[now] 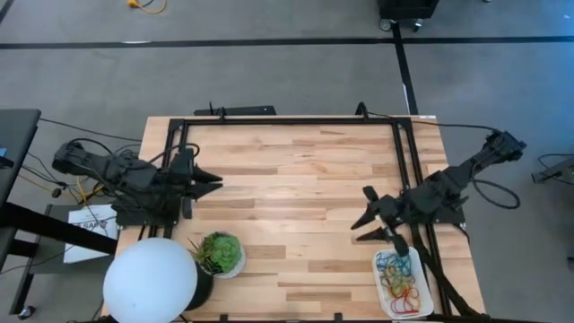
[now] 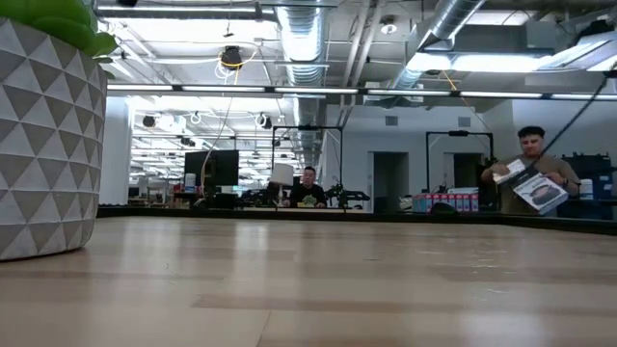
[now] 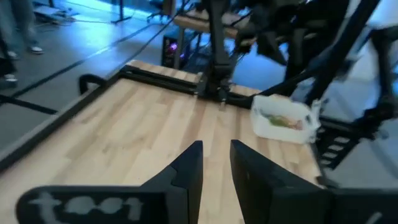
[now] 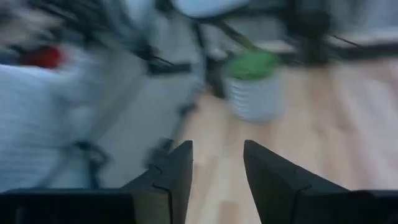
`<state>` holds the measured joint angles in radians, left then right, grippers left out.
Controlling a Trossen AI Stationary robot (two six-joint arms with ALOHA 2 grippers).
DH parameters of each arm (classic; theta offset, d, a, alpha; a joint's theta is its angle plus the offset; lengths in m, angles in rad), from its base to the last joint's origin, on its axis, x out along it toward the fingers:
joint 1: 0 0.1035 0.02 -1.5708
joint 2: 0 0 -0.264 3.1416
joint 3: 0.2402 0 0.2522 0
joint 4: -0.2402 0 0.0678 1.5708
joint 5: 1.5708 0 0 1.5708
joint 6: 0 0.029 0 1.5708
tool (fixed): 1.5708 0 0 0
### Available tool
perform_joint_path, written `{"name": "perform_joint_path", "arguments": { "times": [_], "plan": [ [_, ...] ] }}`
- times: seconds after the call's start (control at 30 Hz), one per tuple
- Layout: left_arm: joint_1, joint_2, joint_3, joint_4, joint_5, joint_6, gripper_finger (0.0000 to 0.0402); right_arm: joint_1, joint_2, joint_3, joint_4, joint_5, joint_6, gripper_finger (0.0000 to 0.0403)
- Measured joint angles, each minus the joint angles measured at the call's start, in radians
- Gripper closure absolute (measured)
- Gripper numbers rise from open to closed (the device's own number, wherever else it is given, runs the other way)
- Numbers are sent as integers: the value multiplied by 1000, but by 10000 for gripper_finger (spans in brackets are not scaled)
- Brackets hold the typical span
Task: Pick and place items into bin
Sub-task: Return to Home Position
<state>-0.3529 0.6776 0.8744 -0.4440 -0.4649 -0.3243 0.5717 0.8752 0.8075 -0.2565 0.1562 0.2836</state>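
Note:
The white bin sits at the table's near right corner, and several rubber bands in red, green, teal and yellow lie piled inside it. The left wrist view also shows the bin with its bands. I see no bands on the bare tabletop. My right gripper hovers open just left of and beyond the bin, fingers pointing toward the table's left. My left gripper is moving over the table's left edge, open by a narrow gap and pointing right. Neither gripper shows in the low view.
A green potted plant in a white faceted pot and a large white ball lamp stand at the near left. A black rail frame borders the table's far, left and right sides. People stand in the room beyond.

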Motion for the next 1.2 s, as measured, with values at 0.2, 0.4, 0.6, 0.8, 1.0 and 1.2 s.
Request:
{"name": "perform_joint_path", "arguments": {
  "times": [0.2,0.4,0.6,0.8,1.0,1.2],
  "plan": [
    [0,-220,-357,324,40,6,330,-130,-255,-393,363,-149,-18,268],
    [1,-466,-506,374,41,-8,330,-242,-478,-509,362,-172,-21,267],
    [1,-678,-510,281,38,20,330,-276,-681,-581,374,-287,-104,264],
    [1,-672,-503,263,60,25,330,-275,-855,-682,362,-291,-109,268],
    [1,-663,-524,322,30,31,330,-275,-864,-742,414,-291,-109,269],
    [1,-666,-656,590,55,110,330,-294,-872,-799,498,-281,-157,267]
  ]
}}
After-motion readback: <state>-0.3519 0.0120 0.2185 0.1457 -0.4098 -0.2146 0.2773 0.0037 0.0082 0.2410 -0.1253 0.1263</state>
